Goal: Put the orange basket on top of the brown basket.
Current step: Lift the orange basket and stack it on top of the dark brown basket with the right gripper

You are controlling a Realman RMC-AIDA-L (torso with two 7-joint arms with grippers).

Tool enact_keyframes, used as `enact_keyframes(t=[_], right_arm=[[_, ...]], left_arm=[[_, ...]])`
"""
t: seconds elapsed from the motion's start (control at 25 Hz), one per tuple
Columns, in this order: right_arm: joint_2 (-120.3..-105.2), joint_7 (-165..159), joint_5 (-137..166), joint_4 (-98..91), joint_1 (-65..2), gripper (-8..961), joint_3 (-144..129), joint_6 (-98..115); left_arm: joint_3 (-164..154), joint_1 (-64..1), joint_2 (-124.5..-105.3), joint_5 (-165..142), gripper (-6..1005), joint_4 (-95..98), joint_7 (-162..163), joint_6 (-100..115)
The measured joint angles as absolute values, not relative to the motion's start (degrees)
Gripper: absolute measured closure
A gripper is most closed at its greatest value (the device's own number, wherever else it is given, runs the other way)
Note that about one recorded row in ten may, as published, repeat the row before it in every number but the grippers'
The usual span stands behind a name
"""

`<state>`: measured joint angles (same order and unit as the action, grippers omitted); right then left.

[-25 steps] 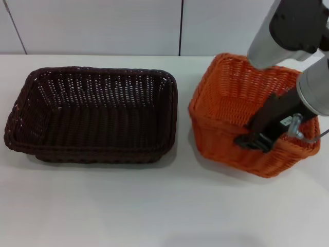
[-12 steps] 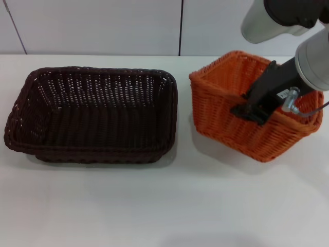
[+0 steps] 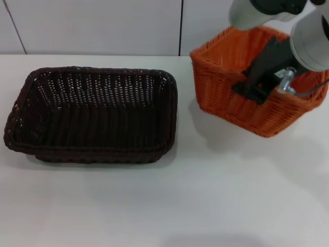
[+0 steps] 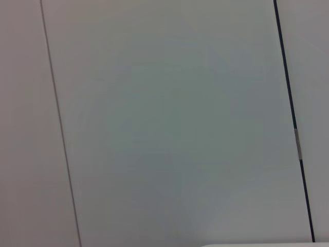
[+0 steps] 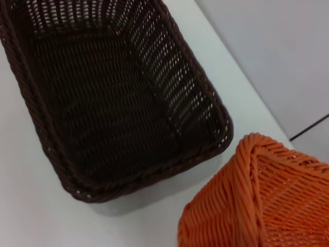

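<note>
The orange basket (image 3: 234, 90) hangs in the air at the right of the head view, tilted, clear of the table. My right gripper (image 3: 250, 91) is shut on its near rim and holds it up. The brown basket (image 3: 95, 114) sits flat on the white table at the left, empty and open. In the right wrist view the brown basket (image 5: 110, 95) lies below and a corner of the orange basket (image 5: 257, 200) fills the lower edge. My left gripper is out of view; its wrist view shows only a wall.
The white table (image 3: 169, 206) stretches in front of both baskets. A panelled wall (image 3: 103, 25) runs behind the table's far edge.
My right gripper has lifted the orange basket off the table, and it has risen and tilted over the last second. The brown basket has not moved.
</note>
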<state>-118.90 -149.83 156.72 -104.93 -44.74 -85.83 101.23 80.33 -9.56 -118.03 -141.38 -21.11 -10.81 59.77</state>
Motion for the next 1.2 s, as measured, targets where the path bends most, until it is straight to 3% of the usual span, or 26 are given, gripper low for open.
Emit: enact_keyframes(t=[0.48, 1.2], right_arm=[[-118.92, -139.3, 163.9, -114.2, -44.9, 769, -100.7, 94.7], [-118.79, -93.9, 165.6, -116.6, -27.2, 757, -117.8, 70.6]], left_arm=[[80.4, -9.9, -118.12, -141.0, 221, -20.7, -10.7, 59.6], [79.5, -9.6, -118.77, -141.0, 222, -21.3, -10.4, 59.7]])
